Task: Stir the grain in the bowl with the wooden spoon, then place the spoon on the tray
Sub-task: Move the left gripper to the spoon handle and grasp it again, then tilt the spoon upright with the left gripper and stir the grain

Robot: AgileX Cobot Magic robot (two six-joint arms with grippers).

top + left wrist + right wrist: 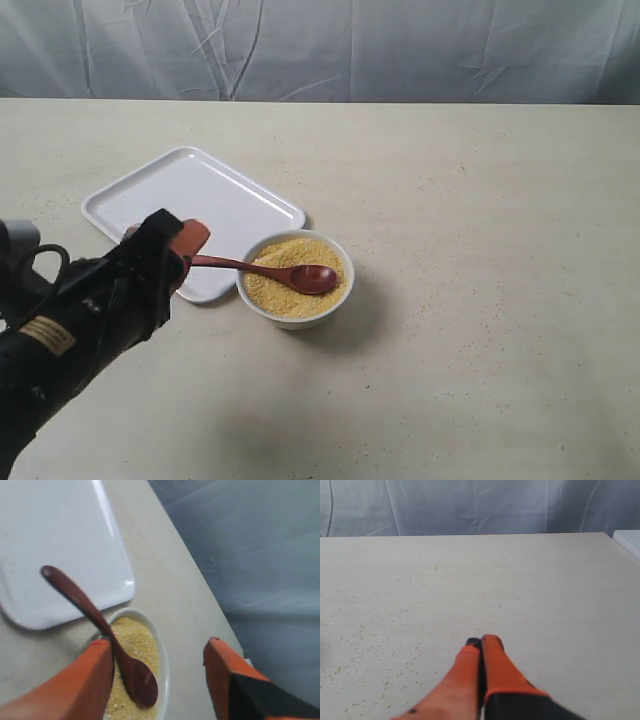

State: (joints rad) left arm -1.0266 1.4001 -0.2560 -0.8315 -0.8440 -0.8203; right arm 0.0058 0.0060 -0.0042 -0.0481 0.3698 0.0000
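The small white bowl (297, 318) holds yellow grain (280, 293). The dark wooden spoon (300, 277) lies in it, its oval end on the grain and its handle over the rim toward the tray (190, 190). My left gripper (186, 246) hangs open at the handle end. In the left wrist view the spoon (95, 615) runs close along one orange finger (95, 667), the other finger (220, 665) stands far off, and the grain (134, 637) and bowl rim (163, 657) lie below. My right gripper (481, 641) is shut on nothing over bare table.
The tray (50, 530) lies just behind-left of the bowl, its near corner almost touching it. A grey cloth backdrop (400, 50) closes off the table's far edge. Fine grain specks dot the tabletop (370, 630) in the right wrist view.
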